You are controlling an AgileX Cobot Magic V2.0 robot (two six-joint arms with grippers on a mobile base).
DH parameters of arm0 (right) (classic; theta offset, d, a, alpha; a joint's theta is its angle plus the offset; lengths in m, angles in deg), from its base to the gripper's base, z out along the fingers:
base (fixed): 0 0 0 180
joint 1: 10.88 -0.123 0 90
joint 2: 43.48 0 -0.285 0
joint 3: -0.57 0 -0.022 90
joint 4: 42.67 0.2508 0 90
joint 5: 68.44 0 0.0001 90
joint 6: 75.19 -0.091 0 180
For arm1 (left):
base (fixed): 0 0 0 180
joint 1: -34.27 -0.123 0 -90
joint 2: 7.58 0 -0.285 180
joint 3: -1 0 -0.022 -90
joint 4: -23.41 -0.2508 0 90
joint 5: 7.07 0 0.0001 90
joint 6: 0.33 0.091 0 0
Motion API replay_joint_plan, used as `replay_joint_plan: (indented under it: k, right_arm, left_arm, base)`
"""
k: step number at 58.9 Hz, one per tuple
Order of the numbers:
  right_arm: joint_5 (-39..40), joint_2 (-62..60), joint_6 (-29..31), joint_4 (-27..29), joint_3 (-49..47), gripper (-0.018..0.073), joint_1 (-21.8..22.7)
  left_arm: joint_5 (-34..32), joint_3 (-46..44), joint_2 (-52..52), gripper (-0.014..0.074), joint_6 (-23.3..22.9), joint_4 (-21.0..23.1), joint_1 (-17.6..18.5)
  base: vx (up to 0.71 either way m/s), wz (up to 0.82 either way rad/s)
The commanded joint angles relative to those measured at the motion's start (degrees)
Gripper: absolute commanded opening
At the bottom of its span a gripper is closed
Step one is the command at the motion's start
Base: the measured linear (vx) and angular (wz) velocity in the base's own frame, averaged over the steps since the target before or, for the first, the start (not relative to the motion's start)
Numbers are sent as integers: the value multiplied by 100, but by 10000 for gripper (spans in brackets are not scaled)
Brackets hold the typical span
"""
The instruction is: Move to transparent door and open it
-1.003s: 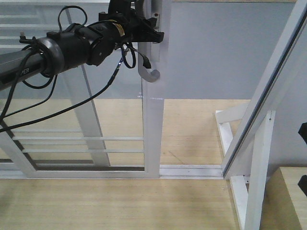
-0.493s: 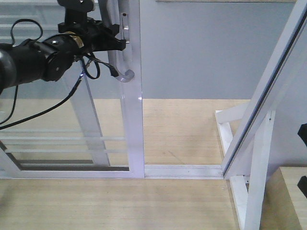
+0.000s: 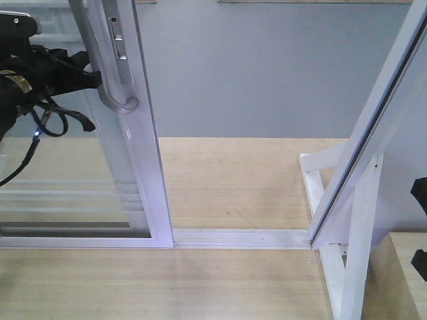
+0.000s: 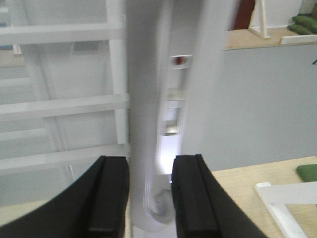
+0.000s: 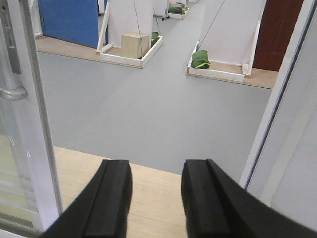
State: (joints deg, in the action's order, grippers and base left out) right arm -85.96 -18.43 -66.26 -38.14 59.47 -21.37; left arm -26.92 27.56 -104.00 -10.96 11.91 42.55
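The transparent door (image 3: 150, 187), a clear panel in a white frame with thin white bars, stands at the left. Its curved grey handle (image 3: 110, 67) runs down the frame's edge. My left gripper (image 3: 90, 77) reaches in from the left at the handle. In the left wrist view the two black fingers (image 4: 111, 198) straddle the handle (image 4: 148, 124) and close against it. The door frame (image 5: 34, 124) and handle end (image 5: 12, 93) also show in the right wrist view. My right gripper (image 5: 156, 198) is open and empty, facing the gap beside the door.
A white floor track (image 3: 240, 237) runs right from the door. A tilted white-framed panel without a handle (image 3: 373, 133) and its white brace (image 3: 353, 267) stand at the right. A wooden box (image 3: 407, 273) sits at the bottom right. Grey floor (image 3: 267, 67) lies beyond.
The door has slid left along the track with my left gripper on its handle. The gap between the door and the right panel has widened. The right arm has not moved.
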Motion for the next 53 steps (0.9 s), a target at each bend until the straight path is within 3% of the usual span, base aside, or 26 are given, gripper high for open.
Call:
replay_joint_plan:
  k: [1,19,40,47,53]
  right_arm:
    - [415,39,28,-21,-180,330,33]
    - [408,39,14,-7,-180,330,33]
    - [408,39,9,-7,-180,330,33]
    - [408,39,10,-7,-180,330,19]
    - [408,39,10,-7,-180,330,19]
  left_arm:
    - [-709,429,911,352,-50,50,104]
    - [-963,1951,3230,352,-41,50,97]
    - [-1138,2691,3841,347,61,72,130]
    - [-879,3286,4770,280,240,235,78]
    - [-521,3762,5974,132,361,743,78]
  base:
    - [0,0]
    - [0,0]
    - [0,0]
    - [0,0]
    - [0,0]
